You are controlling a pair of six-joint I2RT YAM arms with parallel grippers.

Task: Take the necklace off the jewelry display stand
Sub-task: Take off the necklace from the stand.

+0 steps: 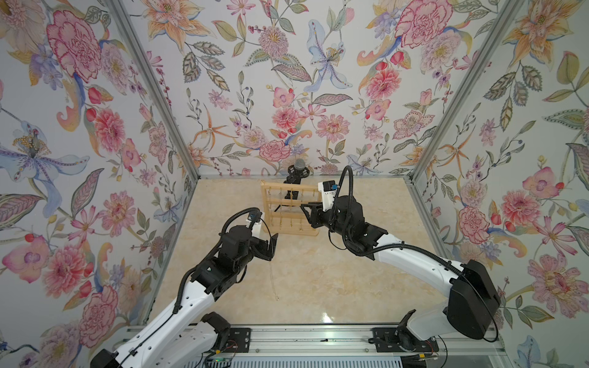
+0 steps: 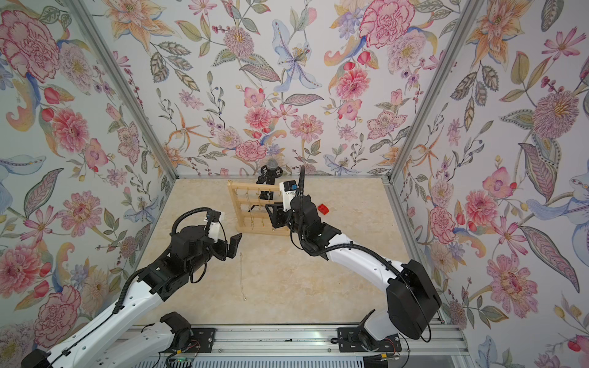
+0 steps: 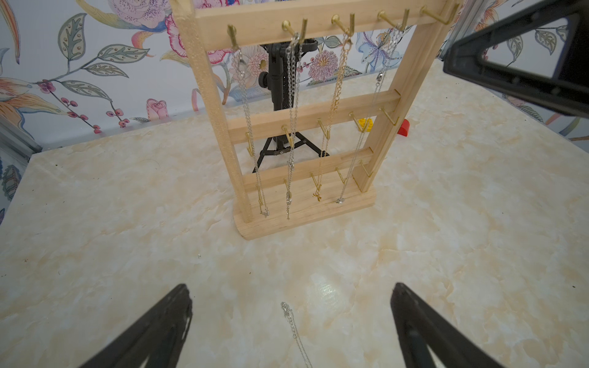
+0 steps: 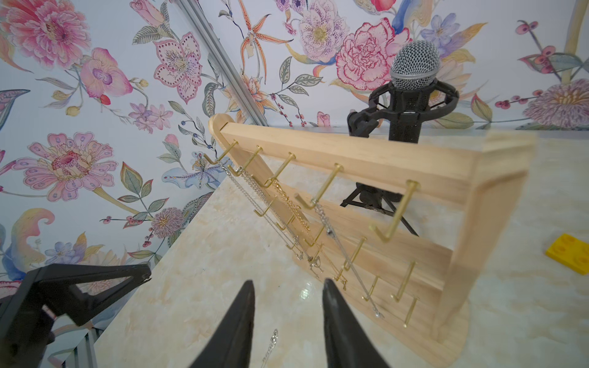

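The jewelry display stand (image 1: 267, 204) (image 2: 235, 207) stands upright at the back of the marble table. Several necklaces hang from its top rail, among them a silver chain (image 3: 291, 95) (image 4: 334, 239) and a gold chain (image 3: 338, 92). One more thin necklace (image 1: 273, 283) (image 2: 242, 277) (image 3: 294, 331) (image 4: 271, 345) lies loose on the table. My right gripper (image 1: 302, 207) (image 2: 269, 207) (image 4: 288, 281) hovers in front of the stand's right side, jaws narrowly apart with nothing between them. My left gripper (image 1: 272, 247) (image 2: 234, 243) (image 3: 290, 285) stands wide open and empty above the loose necklace's clasp end.
A microphone (image 1: 298, 167) (image 4: 414, 70) on a black tripod stands right behind the stand. A red block (image 2: 323, 208) (image 3: 404, 127) and a yellow block (image 3: 365, 122) (image 4: 569, 253) lie behind and to the right of it. Floral walls enclose three sides.
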